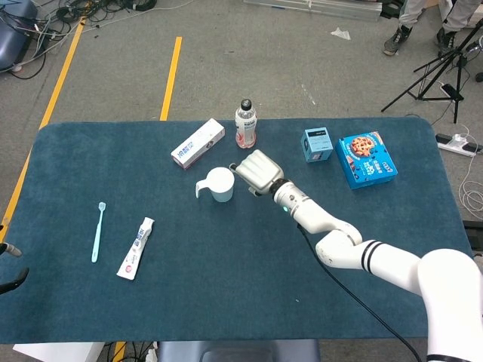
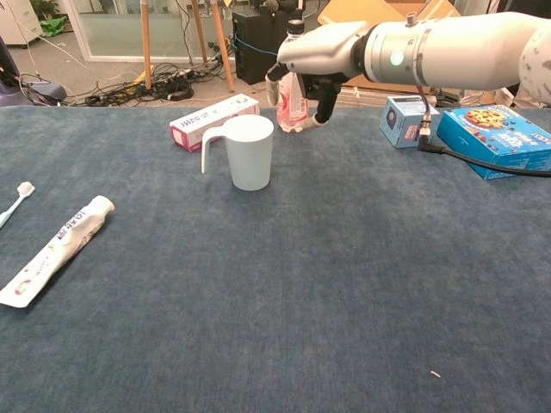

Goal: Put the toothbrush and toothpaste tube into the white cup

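Right hand [image 1: 256, 170] hovers, fingers spread and empty, beside white cup [image 1: 220, 184] (likely to steady it) | toothbrush [image 1: 97, 231], toothpaste tube [image 1: 136, 247] lie untouched far left.

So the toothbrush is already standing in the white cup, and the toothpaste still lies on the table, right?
Not quite: the toothbrush still lies flat on the table, left of the toothpaste, far from the white cup. The head view shows it.

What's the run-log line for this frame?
right hand open, beside white cup, no contact | left hand at table edge | toothbrush and toothpaste tube on table, untouched | stage: approaching cup
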`<state>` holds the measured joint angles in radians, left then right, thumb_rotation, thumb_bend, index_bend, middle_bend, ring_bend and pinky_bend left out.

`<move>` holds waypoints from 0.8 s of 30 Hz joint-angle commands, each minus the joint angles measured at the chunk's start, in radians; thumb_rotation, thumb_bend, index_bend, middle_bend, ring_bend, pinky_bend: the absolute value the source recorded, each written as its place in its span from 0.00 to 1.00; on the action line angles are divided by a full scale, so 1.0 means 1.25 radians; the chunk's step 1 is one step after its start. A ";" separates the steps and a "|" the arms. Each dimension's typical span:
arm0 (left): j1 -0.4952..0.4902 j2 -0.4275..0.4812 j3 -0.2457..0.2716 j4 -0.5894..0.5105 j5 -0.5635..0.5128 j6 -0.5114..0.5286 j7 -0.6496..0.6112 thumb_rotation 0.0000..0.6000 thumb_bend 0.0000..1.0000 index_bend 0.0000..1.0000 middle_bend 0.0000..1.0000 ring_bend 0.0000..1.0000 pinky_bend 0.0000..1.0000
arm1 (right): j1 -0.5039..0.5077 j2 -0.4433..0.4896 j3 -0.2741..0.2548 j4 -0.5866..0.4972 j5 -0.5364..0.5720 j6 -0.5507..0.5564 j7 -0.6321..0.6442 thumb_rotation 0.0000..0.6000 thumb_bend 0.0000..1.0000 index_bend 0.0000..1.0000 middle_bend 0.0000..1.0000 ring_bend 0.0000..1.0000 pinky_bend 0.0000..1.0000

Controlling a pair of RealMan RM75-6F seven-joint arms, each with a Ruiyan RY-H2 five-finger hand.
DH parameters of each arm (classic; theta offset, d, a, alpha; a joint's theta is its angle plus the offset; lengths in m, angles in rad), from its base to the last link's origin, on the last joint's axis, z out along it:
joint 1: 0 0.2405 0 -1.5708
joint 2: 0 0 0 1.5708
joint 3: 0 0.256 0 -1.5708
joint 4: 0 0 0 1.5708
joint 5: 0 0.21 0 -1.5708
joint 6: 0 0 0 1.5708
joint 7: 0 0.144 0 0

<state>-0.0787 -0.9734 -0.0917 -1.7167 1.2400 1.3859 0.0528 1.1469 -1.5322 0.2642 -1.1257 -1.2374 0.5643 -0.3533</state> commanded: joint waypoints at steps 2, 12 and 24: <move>-0.001 0.000 -0.002 0.003 -0.007 -0.004 -0.001 1.00 0.24 0.46 0.12 0.01 0.00 | 0.029 -0.039 -0.011 0.053 -0.028 -0.014 0.045 1.00 0.21 0.33 0.99 1.00 1.00; -0.002 0.003 -0.007 0.011 -0.025 -0.016 -0.011 1.00 0.24 0.46 0.12 0.01 0.00 | 0.077 -0.113 -0.034 0.157 -0.082 -0.032 0.134 1.00 0.21 0.34 0.99 1.00 1.00; -0.001 0.004 -0.008 0.016 -0.033 -0.022 -0.018 1.00 0.24 0.46 0.12 0.01 0.00 | 0.107 -0.181 -0.060 0.280 -0.122 -0.038 0.220 1.00 0.25 0.41 0.99 1.00 1.00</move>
<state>-0.0794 -0.9682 -0.1016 -1.6962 1.1984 1.3587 0.0307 1.2759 -1.7499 0.1942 -0.7858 -1.3839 0.5191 -0.0871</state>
